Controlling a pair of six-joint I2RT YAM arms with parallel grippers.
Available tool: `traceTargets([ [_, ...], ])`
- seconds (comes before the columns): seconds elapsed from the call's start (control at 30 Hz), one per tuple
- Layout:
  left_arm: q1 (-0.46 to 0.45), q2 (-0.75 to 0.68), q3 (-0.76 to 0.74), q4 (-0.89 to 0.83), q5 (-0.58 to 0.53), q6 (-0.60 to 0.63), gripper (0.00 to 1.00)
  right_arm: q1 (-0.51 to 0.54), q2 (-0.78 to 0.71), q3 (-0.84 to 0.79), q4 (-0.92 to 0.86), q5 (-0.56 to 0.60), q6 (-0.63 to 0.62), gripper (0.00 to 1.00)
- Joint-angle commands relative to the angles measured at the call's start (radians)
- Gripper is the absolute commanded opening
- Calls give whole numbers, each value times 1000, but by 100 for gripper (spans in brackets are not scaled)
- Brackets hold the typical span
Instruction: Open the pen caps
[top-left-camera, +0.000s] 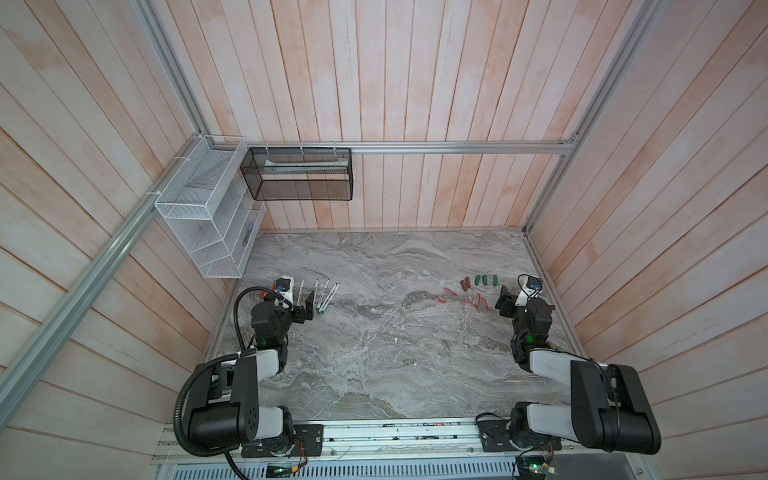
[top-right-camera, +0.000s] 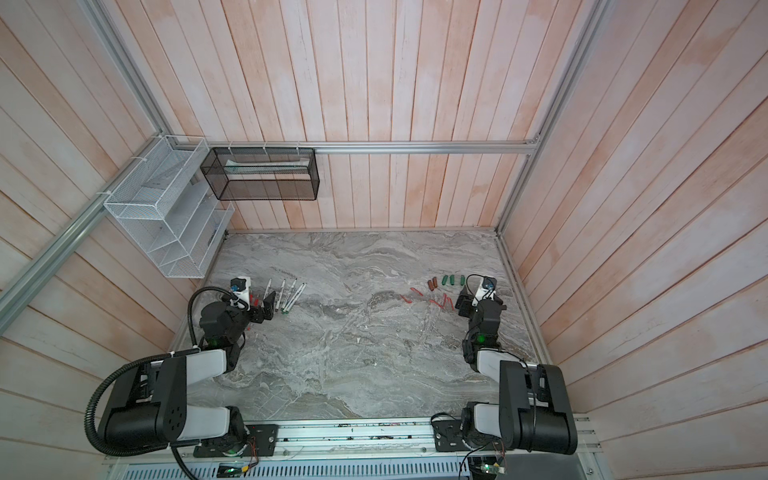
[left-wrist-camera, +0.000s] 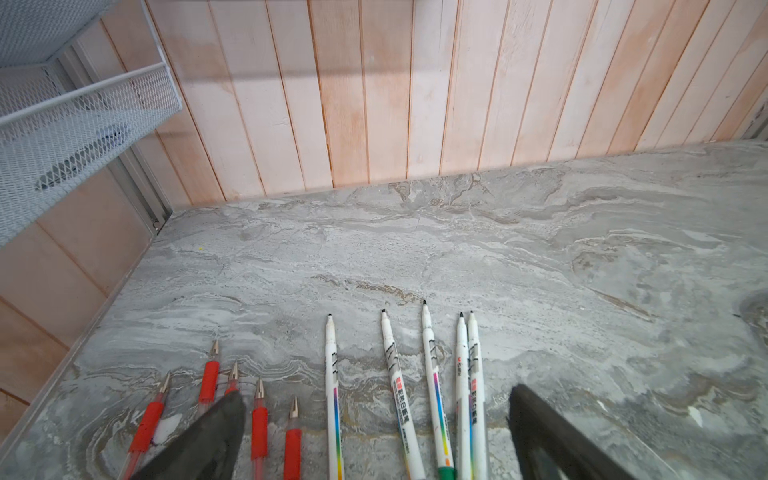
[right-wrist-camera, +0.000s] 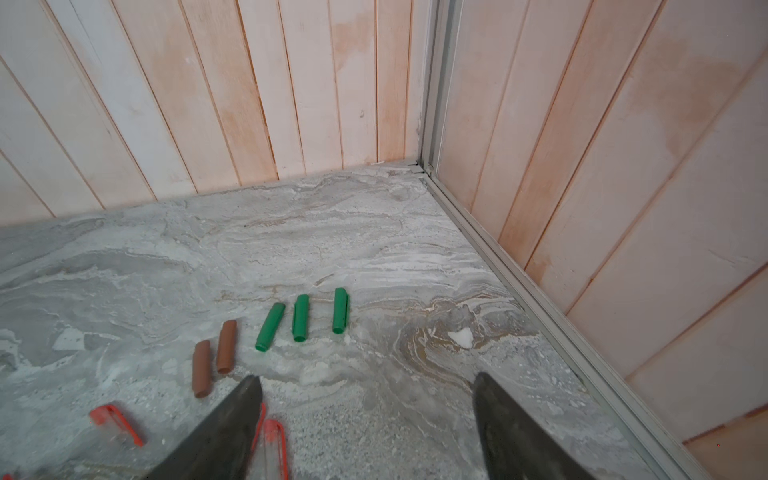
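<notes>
Green caps (right-wrist-camera: 300, 312) flat; axes toward back wall (right-wrist-camera: 249, 104)

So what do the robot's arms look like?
The left arm and right arm are chunky black joints with white covers. Each has a green light and flat black gripper fingers. A ribbed black hose loops round the left one.
</notes>
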Motion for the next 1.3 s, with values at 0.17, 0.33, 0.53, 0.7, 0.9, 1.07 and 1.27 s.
traceTargets([
  [0.17, 8, -19, -33, 84, 79, -68, 100, -8, 140, -51, 298, -69, 14, 81],
  [0.33, 3, 32, -108, 326, 129, -125, 100, -8, 220, -151, 561, -55, 19, 85],
  [0.53, -6, 187, -135, 533, 82, -136, 100, 13, 211, -142, 527, 18, 13, 98],
  [0.7, -31, 194, -114, 496, -41, -154, 100, 16, 213, -124, 499, 12, 10, 98],
  [0.9, -78, 185, -37, 335, -205, -150, 100, 17, 213, -124, 496, 12, 7, 98],
  [1.07, -79, 185, -40, 336, -208, -148, 100, 17, 212, -122, 495, 13, 8, 98],
  [1.27, -79, 186, -37, 335, -207, -149, 100, 16, 213, -121, 494, 14, 7, 98],
])
